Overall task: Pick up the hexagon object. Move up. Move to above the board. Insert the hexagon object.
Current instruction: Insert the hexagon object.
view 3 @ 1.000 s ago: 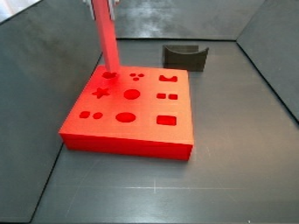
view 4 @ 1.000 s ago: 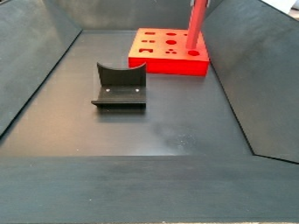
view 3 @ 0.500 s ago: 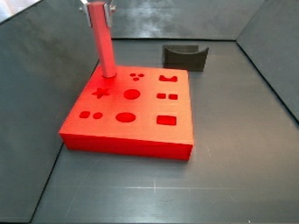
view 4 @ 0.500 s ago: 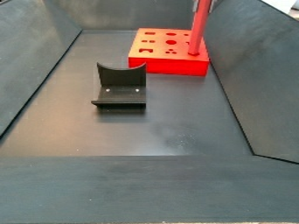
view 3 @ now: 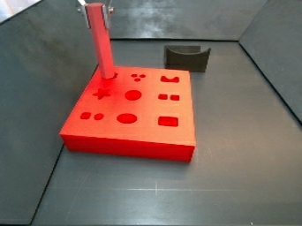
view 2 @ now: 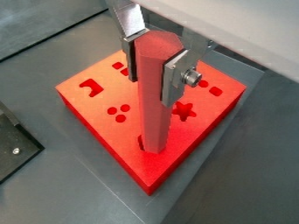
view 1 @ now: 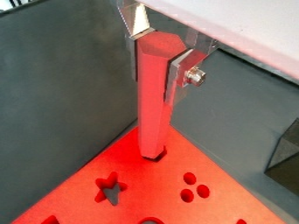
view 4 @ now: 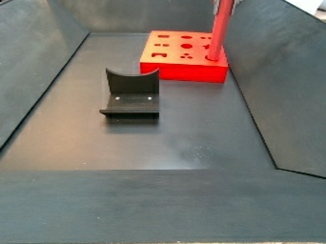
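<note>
Fingers (view 1: 177, 68) of the gripper (view 1: 159, 39) clamp the rod (view 1: 156, 101) near its top, above the board (view 2: 111, 140). Rod stands upright, lower end slightly to one side of a corner cut-out. Keep it vertical; lower slowly; release only once seated.

My fingers (view 1: 179, 73) are flat silver plates around the red-pink hexagon object (view 1: 155, 101), above a corner of the board. The board (view 3: 147, 132) is bright red, its cut-outs a darker red. The curved block (view 4: 130, 93) is dark grey on a dark grey worktop (view 4: 166, 143).
</note>
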Controlling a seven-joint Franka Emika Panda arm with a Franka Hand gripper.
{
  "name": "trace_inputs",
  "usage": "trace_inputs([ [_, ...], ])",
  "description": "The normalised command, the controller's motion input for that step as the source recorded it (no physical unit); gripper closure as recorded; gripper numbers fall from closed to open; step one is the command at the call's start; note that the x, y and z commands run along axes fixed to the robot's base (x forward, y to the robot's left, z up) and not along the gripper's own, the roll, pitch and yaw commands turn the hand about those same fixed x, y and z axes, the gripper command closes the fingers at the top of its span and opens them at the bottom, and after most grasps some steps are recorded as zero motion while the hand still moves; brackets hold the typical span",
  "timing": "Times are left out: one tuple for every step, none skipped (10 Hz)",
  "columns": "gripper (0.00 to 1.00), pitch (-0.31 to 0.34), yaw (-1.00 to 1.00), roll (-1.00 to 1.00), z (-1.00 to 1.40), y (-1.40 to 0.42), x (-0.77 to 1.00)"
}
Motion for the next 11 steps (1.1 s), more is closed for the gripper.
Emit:
trace_inputs([
  [1.00, -0.001, 0.00, -0.01, -0.22, 0.00, 0.31],
  [1.00, 0.000, 0.00, -0.02, -0.22, 0.00, 0.30],
  [1.00, 0.000, 0.00, 0.00, -0.23, 0.00, 0.20],
  [1.00, 0.000, 0.00, 0.00, -0.39, 0.00, 0.14],
  [1.00, -0.019, -0.01, 0.08, -0.56, -0.02, 0.08],
  [1.00, -0.011, -0.06, 0.08, -0.53, -0.10, 0.14],
  [1.00, 0.000, -0.09, 0.09, -0.54, -0.10, 0.23],
  [1.00, -0.017, -0.04, 0.00, -0.42, -0.04, 0.23],
  [1.00, -0.069, 0.00, -0.01, -0.11, 0.00, 0.04],
  [1.00, -0.013, 0.00, 0.00, 0.00, 0.00, 0.00],
  [1.00, 0.000, 0.00, 0.00, 0.00, 0.00, 0.00],
])
